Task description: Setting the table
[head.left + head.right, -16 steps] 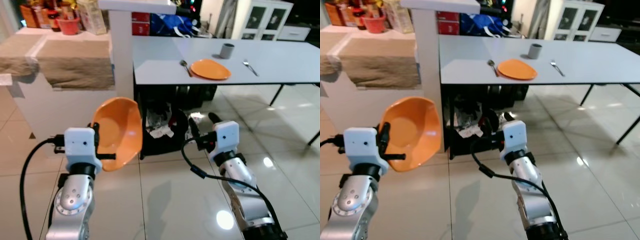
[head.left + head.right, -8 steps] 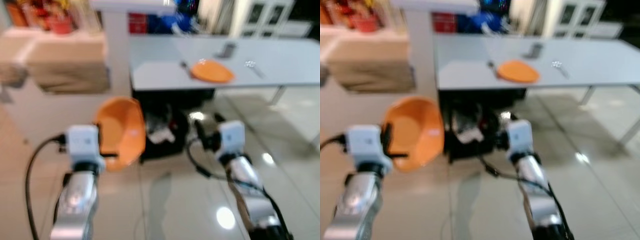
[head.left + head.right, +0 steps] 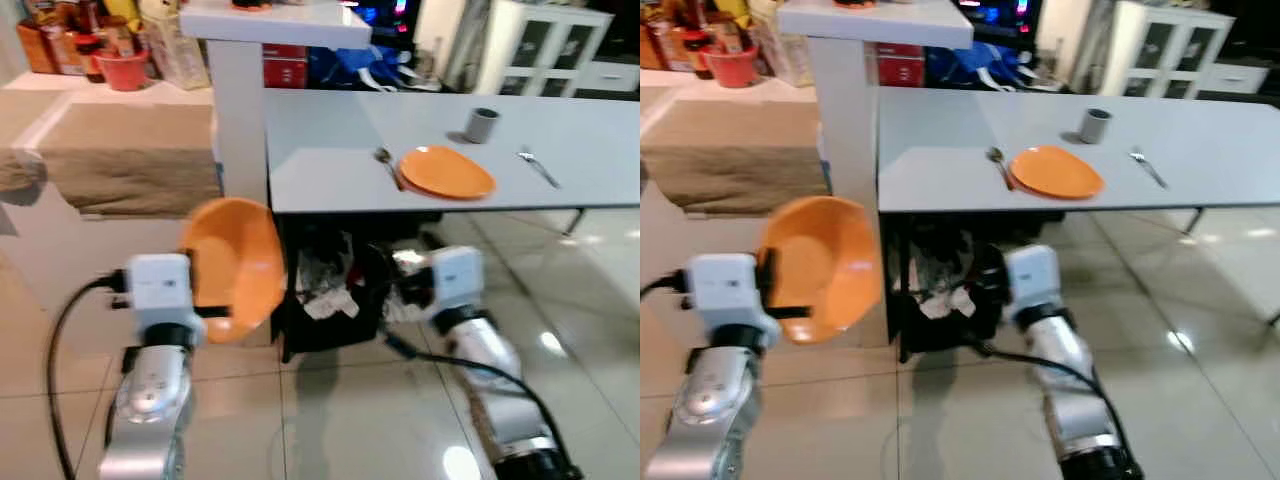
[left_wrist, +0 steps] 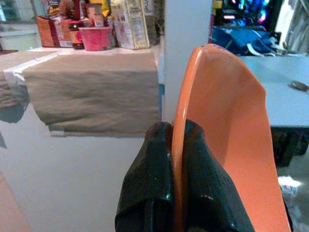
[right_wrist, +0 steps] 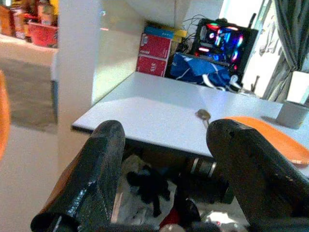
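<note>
My left gripper [image 4: 176,193] is pinched tight on the rim of the orange bowl [image 3: 232,265]; the bowl stands up on its edge, rising straight out past my fingertips, with its hollow side turned toward my right arm; my right gripper [image 5: 169,183] is spread wide with nothing between its two black fingers [image 5: 91,179]; the white table [image 3: 330,150] lies ahead of both my grippers and a little lower than them; on it sits an orange plate [image 3: 446,171] with a spoon [image 3: 386,164] just beside it on one side, a fork [image 3: 538,167] lying apart on the other side, and a grey cup [image 3: 482,124] behind the plate; so one place looks set already and my bowl is not on the table yet; I think the next job is to walk closer, lift the bowl over the table edge and tip it flat so it can sit down on its bottom; the plate is ahead and off toward my right arm's side, so my left gripper has to reach across a bit; my right gripper is nearer the plate but it has nothing to put down
</note>
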{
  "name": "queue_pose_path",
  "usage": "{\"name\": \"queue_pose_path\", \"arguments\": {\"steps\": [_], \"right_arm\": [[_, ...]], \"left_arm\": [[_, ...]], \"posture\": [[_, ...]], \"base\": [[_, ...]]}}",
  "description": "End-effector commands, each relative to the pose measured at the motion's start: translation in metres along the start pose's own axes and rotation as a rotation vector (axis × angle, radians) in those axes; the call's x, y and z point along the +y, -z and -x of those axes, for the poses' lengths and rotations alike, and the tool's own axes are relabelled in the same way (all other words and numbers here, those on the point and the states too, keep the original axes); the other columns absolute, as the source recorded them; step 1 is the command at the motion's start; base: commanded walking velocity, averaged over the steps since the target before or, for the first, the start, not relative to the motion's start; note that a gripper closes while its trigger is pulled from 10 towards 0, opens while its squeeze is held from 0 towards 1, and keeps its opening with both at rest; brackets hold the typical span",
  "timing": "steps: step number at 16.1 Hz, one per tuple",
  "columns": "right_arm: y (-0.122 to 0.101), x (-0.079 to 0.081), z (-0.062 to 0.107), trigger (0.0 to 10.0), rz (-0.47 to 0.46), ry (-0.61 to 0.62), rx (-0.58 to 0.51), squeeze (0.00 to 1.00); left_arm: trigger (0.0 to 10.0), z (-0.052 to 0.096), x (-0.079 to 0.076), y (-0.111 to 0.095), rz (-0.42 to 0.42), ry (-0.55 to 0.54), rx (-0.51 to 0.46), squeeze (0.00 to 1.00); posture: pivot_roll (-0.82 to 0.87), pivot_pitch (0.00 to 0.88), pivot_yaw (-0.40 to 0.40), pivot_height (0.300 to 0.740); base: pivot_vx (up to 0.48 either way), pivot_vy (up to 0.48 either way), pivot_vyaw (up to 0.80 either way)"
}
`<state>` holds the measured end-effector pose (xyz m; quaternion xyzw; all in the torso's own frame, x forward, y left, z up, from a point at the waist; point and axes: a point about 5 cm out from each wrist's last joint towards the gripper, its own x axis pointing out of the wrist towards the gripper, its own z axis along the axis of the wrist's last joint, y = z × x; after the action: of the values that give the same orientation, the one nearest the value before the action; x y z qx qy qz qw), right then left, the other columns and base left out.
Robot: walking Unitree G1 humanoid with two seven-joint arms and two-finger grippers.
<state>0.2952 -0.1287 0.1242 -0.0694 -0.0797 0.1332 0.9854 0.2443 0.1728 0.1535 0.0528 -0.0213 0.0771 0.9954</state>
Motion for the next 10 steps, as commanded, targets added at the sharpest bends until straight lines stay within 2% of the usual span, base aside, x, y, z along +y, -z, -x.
{"name": "queue_pose_path", "arguments": {"steps": [1,10], "right_arm": [[-0.0046,0.0054,-0.0030,10.0,0.003,-0.017,-0.016,0.00],[-0.0031,0.0048,-0.0025,10.0,0.005,-0.017,-0.009,0.00]], "left_arm": [[0.0,-0.0015,0.0083,-0.0070,-0.009,-0.039,-0.032,0.00],[0.0,-0.0036,0.0102,-0.0041,-0.007,-0.058,-0.022,0.00]], "posture": [[0.06,0.000,-0.053,0.740],[0.05,0.000,-0.049,0.740]], "base": [[0.480,0.000,0.00],[0.460,0.000,0.00]]}}
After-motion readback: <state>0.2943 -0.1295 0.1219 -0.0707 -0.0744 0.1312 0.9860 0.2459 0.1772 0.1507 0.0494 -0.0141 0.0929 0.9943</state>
